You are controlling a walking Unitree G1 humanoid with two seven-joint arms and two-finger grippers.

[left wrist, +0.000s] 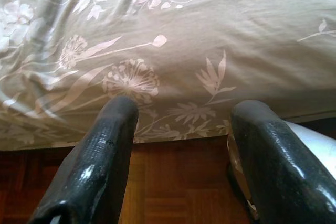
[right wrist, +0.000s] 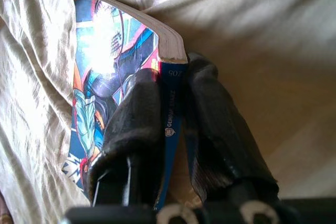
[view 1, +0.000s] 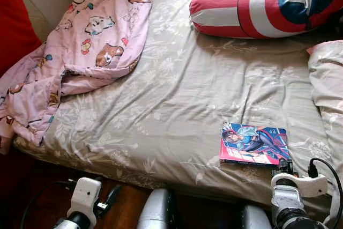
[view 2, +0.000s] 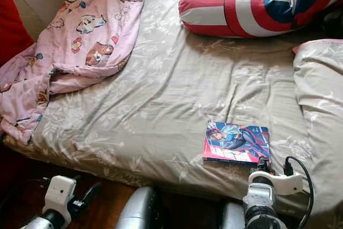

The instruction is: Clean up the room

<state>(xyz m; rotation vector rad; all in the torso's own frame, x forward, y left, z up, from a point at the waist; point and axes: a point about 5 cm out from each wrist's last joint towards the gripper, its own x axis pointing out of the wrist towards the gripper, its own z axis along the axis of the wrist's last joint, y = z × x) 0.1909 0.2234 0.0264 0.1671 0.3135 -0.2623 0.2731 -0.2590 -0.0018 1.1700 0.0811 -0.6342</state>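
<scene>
The bed [view 1: 177,95] carries a grey floral sheet. A pink blanket [view 1: 80,46] lies bunched at its far left. A striped bolster [view 1: 257,6] lies across the far right, and a pillow [view 1: 327,84] sits at the right edge.

The book [view 1: 254,144] lies flat, cover up, near the front edge of the bed, on the right. Its long axis runs left to right, roughly parallel to that edge. Its spine appears to face the robot.

The right gripper [right wrist: 170,129] is at the book's near right corner. Its fingers are closed on the spine edge, one pad on the cover, one beneath. The book lies directly ahead of this gripper, so the right arm is the nearer.

The left gripper [left wrist: 181,150] hangs just in front of the bed's front edge, above the wooden floor [left wrist: 173,182]. Its fingers are spread and hold nothing.
</scene>
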